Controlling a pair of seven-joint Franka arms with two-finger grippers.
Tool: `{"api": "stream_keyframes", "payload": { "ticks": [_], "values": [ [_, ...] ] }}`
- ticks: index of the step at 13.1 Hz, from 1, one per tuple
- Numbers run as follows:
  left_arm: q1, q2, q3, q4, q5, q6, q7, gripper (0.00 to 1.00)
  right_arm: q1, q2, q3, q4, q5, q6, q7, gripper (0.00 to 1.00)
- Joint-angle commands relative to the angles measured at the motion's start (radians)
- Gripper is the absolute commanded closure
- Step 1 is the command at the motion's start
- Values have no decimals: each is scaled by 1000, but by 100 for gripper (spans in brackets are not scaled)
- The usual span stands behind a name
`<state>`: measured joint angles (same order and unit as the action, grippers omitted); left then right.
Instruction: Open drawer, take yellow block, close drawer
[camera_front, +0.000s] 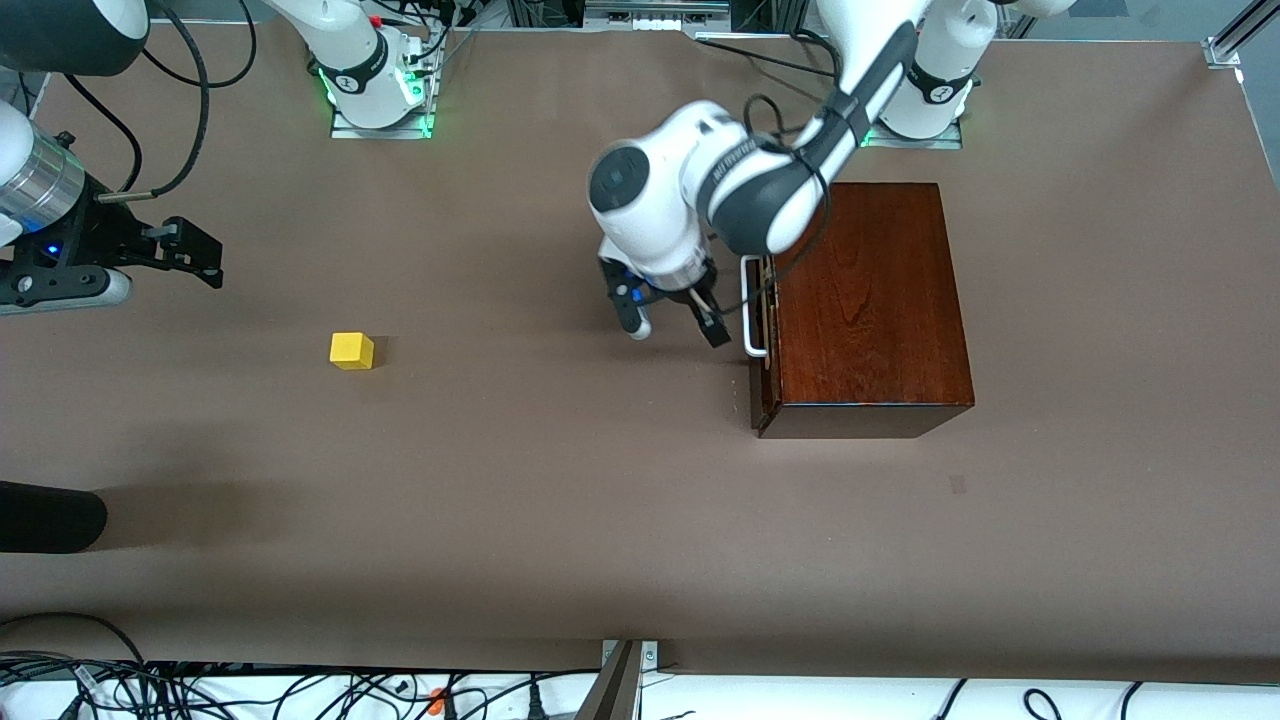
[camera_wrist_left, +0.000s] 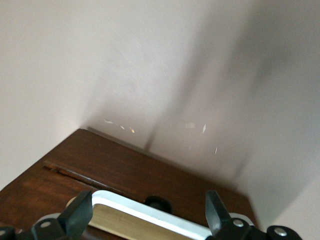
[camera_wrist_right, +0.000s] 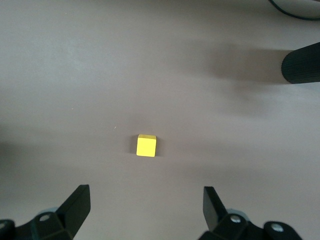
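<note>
The left arm's white and grey wrist hides part of the white loop handle on the glossy dark-brown wooden box. In the left wrist view the picture's edge cuts off that handle and the left gripper. A black rounded object at the brown bench edge is cut off, unidentifiable.
</note>
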<state>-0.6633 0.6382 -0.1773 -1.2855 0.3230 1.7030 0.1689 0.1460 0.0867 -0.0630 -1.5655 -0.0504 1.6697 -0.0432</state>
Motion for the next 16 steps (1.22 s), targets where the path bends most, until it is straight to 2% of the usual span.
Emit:
{"api": "stream_keyframes", "payload": {
  "ticks": [1,6,8,12,14,16],
  "values": [
    [-2,-35,4,89,-5,-23,-223,0,-14,11,12,25,-8,-14,-9,0],
    [62,-193,62,98,-5,-134,-486,0,-14,10,12,28,-8,-15,-11,0],
    [161,-251,61,95,-43,-167,-542,0,-14,11,12,28,-8,-13,-9,0],
    [440,-345,52,51,-270,-243,-532,0,-13,11,12,28,-6,-5,-7,0],
    [479,-397,70,-4,-294,-238,-505,0,-10,11,14,28,-5,-5,-7,0],
    [487,-474,149,-107,-311,-209,-452,0,-3,11,15,28,-3,-5,2,0]
  ]
}}
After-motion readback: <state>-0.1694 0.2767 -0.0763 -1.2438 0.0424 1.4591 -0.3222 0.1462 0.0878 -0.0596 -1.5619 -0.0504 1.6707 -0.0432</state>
